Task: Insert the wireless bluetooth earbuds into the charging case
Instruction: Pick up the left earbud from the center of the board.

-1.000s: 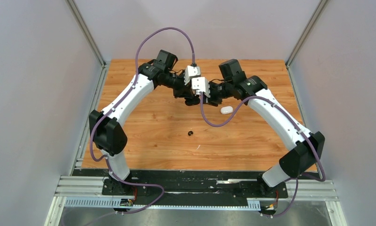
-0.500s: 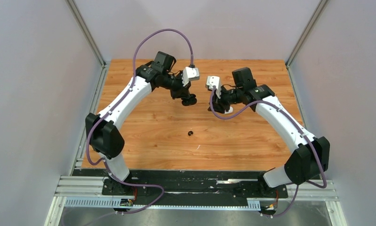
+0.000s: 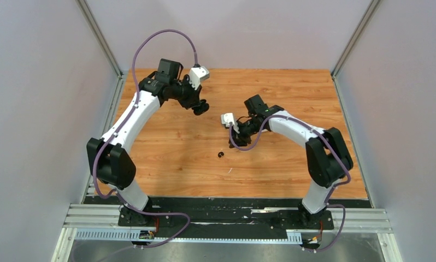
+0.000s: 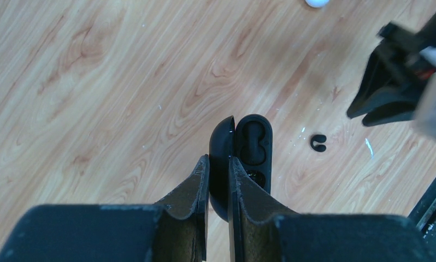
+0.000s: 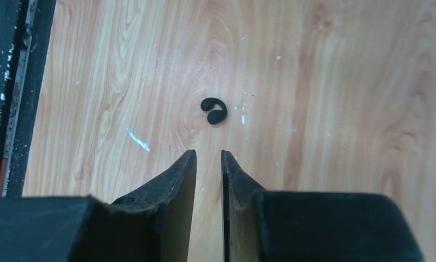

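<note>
Left hand (image 4: 218,161): clamped on open black case (image 4: 254,144), cavities exposed for loading. Right hand (image 5: 207,154): slightly apart, empty, aimed at black earbud (image 5: 214,111).

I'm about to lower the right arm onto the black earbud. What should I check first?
1. Is the charging case clamped in the left gripper: ok.
2. Is the lid open: ok.
3. Is a slot free: the upper one looks empty, ok; the lower one, cannot tell.
4. Does the black earbud lie just ahead of the right gripper, roughly centred: ok.
5. Is the right gripper empty, with its fingers apart: ok.
6. Is the gap wide enough for the earbud: cannot tell.
</note>
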Controlling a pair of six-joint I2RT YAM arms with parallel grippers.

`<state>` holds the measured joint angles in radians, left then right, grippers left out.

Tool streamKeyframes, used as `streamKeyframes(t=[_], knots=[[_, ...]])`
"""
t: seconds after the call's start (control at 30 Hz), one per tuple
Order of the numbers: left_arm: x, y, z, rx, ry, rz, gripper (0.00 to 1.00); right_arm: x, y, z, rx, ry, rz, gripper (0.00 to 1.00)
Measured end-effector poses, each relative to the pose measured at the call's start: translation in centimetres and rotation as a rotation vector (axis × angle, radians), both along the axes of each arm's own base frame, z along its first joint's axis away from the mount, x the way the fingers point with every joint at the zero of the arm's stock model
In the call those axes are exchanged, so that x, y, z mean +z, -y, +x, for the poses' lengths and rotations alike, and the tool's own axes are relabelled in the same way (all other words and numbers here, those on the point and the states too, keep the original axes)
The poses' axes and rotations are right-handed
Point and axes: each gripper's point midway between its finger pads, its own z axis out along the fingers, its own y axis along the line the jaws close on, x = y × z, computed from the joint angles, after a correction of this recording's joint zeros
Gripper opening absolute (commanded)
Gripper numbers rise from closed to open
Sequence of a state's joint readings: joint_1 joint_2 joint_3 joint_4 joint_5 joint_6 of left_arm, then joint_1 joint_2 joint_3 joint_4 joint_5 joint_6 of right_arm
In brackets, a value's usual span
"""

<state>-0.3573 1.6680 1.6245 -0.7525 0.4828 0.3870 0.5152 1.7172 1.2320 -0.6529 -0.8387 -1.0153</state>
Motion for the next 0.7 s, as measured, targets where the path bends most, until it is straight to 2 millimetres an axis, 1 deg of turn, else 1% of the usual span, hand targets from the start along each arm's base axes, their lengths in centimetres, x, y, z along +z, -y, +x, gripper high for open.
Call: streamKeyframes(t=[0.1, 0.2, 0.27, 0.43, 0.6, 0.7], knots=[[0.3, -0.5, -0.4, 0.020, 0.004, -0.001, 0.00, -2.6, -1.2, -0.1, 0.039, -0.045, -0.032, 0.25], [0.8, -0.7, -1.0, 0.027, 0.010, -0.006, 0.00, -4.2, -2.2, 0.3, 0.058, -0.076, -0.051, 0.26], [1.0, -0.9, -1.3, 0.030, 0.015, -0.009, 0.00, -4.7, -2.8, 0.8, 0.061, -0.087, -0.056, 0.28], [1.3, -1.2, -1.7, 0.035, 0.023, -0.008, 0.00, -5.0, -3.7, 2.0, 0.055, -0.111, -0.060, 0.30], [1.1, -1.3, -1.7, 0.037, 0.018, -0.005, 0.00, -5.5, -3.9, 2.2, 0.052, -0.138, -0.073, 0.34], [1.0, -1.4, -1.7, 0.042, 0.017, -0.004, 0.00, -6.2, -3.9, 1.9, 0.062, -0.161, -0.092, 0.34]])
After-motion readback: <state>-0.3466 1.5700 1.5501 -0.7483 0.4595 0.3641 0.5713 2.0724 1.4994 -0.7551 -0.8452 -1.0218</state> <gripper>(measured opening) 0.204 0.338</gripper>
